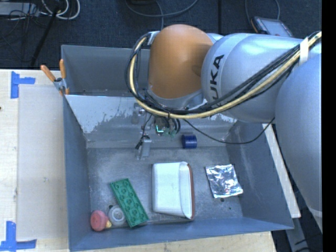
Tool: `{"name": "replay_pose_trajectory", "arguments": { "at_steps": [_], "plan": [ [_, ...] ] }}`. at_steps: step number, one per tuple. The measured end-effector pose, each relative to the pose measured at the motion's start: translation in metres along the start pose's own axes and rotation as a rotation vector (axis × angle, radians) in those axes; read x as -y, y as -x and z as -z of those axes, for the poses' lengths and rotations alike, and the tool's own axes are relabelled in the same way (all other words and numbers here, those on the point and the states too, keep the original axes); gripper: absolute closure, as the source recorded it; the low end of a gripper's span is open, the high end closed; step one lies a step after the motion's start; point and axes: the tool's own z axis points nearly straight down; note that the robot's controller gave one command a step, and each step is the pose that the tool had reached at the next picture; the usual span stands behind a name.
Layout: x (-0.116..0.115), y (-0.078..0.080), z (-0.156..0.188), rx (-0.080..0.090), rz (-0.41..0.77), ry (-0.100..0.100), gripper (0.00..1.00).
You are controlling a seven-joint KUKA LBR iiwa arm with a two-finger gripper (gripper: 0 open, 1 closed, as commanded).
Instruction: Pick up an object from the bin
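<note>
The grey arm (252,72) comes in from 3 o'clock and covers the back of the bin, with its orange cover (176,62) at 12 o'clock and a loop of black and yellow cables (173,112) hanging below it. The grey metal bin (79,156) has a flat floor with sloping walls around it.

A white box (169,188) with a brown edge on its 3 o'clock side lies flat at the middle of the floor, a little toward 6 o'clock. A green plate (128,202) with rows of round studs lies at 8 o'clock, slanted, just beside the box but apart from it. A crumpled silver foil packet (224,181) lies at 3 o'clock, near the right wall and well apart from the box.

The gripper (143,150) hangs at 11 o'clock, low over bare floor at the foot of the back wall. Whether it is spread or pressed together I cannot tell.

A pink ball (97,220) sits in the 7 o'clock corner. A blue block (189,140), the thing nearest the gripper, lies at 1 o'clock by the back wall, at the gripper's 3 o'clock and apart from it. A round cap (116,214) sits between the ball and the green plate, touching both.
</note>
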Motion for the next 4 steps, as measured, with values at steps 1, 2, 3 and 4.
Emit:
{"name": "replay_pose_trajectory", "arguments": {
  "at_steps": [1, 2, 3, 4],
  "plan": [
    [0.031, -0.07, -0.087, -0.004, 0.124, -0.003, 0.0],
    [-0.036, -0.108, -0.133, 0.005, 0.381, -0.007, 0.0],
    [-0.034, -0.107, -0.131, 0.003, 0.373, -0.007, 1.0],
    [-0.049, -0.109, 0.003, 0.016, 0.382, 0.001, 1.0]
  ]
}}
